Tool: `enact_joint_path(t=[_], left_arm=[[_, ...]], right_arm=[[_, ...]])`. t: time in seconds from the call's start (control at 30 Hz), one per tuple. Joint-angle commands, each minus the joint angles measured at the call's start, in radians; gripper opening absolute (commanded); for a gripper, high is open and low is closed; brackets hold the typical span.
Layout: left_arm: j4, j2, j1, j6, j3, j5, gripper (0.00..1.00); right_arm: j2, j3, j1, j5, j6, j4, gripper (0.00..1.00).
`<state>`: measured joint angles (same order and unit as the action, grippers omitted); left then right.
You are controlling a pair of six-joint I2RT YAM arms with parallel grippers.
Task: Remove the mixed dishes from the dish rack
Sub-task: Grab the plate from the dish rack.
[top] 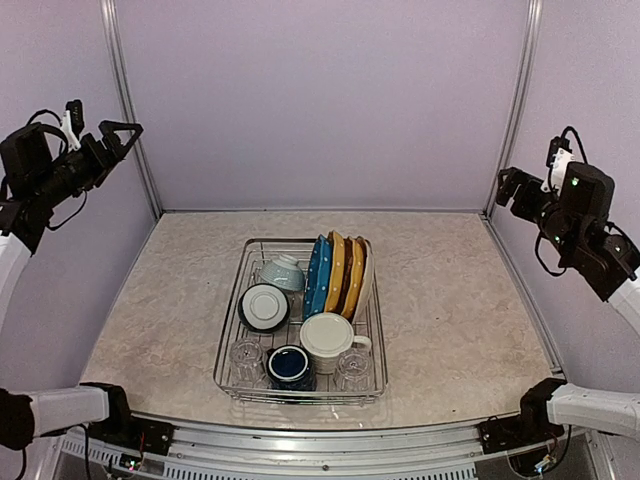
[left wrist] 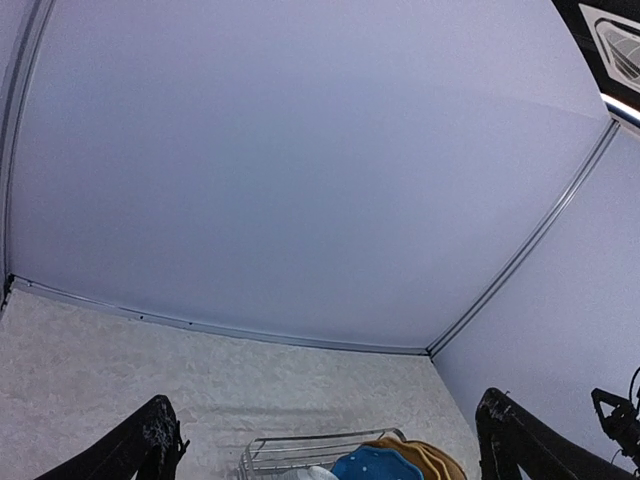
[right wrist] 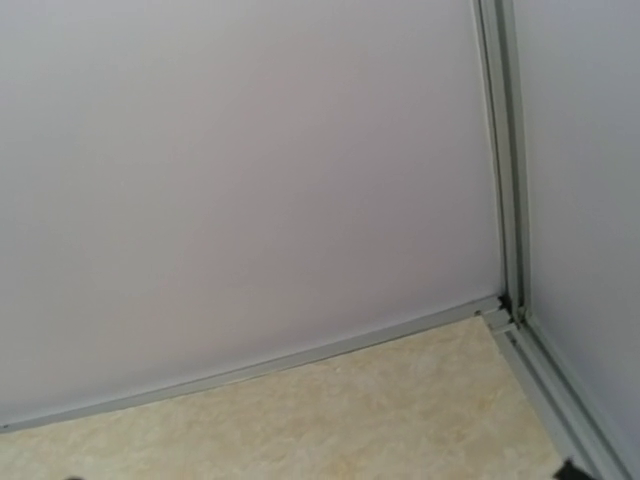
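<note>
dish rack [top: 228, 330] lies long axis near-to-far; left gripper [top: 127, 136] jaws apart, right gripper [top: 509, 186] seemingly apart too.

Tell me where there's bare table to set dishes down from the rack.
Bare table lies left of the dish rack and equally on its right. A narrower strip runs behind it. Inside the rack it is crowded: plates, bowls, mugs and glasses fill it.
</note>
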<state>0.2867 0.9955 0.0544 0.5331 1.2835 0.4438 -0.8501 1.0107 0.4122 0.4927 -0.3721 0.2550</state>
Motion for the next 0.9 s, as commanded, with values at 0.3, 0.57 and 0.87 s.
enact_joint_path(t=[0.3, 0.57, 0.87], left_arm=[[0.15, 0.11, -0.112, -0.123, -0.037, 0.061, 0.99], [0.216, 0.176, -0.168, -0.152, -0.036, 0.052, 0.99], [0.227, 0.206, -0.2, -0.144, -0.038, 0.065, 0.99]], right_arm=[[-0.329, 0.208, 0.071, -0.149, -0.138, 0.333, 1.0], [-0.661, 0.503, 0.267, -0.052, -0.315, 0.562, 1.0], [-0.836, 0.652, 0.407, -0.147, -0.299, 0.585, 0.96]])
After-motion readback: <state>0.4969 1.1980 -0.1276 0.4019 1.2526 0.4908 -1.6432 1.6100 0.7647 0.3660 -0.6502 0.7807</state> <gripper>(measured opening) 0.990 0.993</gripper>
